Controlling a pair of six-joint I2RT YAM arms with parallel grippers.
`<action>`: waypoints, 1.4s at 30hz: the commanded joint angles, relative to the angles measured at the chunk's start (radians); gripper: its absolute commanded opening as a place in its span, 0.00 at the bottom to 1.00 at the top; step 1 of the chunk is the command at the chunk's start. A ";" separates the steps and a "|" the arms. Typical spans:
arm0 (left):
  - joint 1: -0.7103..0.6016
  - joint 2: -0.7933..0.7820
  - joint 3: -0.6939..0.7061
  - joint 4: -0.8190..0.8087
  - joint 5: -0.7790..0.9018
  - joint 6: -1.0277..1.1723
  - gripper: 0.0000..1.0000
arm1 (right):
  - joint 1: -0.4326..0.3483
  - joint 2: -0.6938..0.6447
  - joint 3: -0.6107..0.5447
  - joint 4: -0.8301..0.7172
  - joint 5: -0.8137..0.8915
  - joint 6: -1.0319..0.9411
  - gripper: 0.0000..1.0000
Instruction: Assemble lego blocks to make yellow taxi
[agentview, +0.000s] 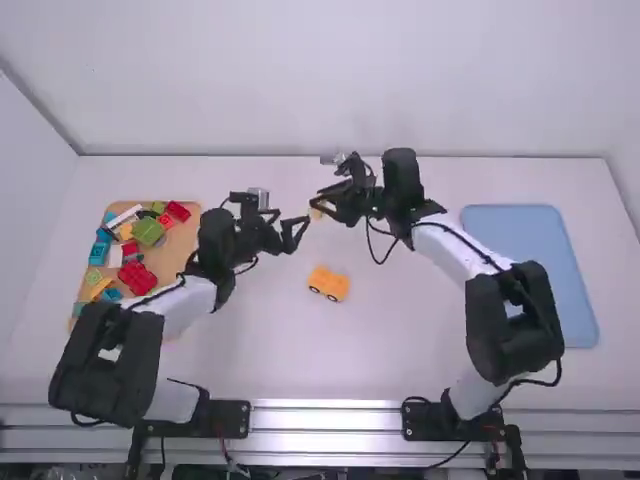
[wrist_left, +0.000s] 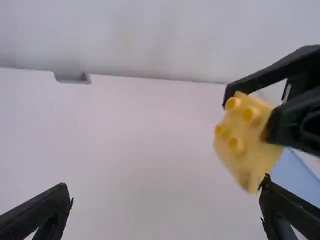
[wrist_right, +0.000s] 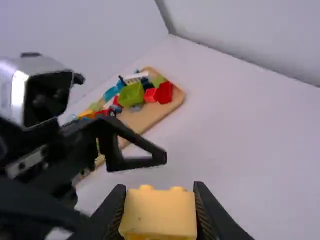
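Nearest, a yellow block (wrist_right: 159, 212) with round studs sits clamped between the fingers of the right gripper (agentview: 320, 204). The left gripper's (agentview: 298, 235) fingers are spread wide and empty, near it. The wheeled yellow car (agentview: 328, 283) stands on the worktop (agentview: 380, 350), well apart from the wooden tray (agentview: 183, 252) and blue tray (agentview: 530, 270).

White links (agentview: 185, 305), bulky black joints (agentview: 105, 360)
Left arm (agentview: 217, 245) and right arm (agentview: 403, 185) (near twins) have thin black cables (agentview: 371, 246) and black base plates (agentview: 225, 418) at the high view's bottom; left hand (agentview: 293, 215) and right hand (agentview: 317, 202) are black, angular.
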 joint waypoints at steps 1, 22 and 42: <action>0.080 -0.007 0.063 -0.035 0.330 0.115 0.99 | 0.001 -0.011 0.063 -0.061 -0.095 -0.156 0.07; 0.112 -0.007 0.146 -0.290 0.870 0.674 0.99 | 0.003 -0.011 0.086 -0.153 -0.451 -0.350 0.06; 0.108 -0.007 0.137 -0.320 0.840 0.650 0.99 | 0.052 -0.011 0.086 -0.133 -0.394 -0.350 0.04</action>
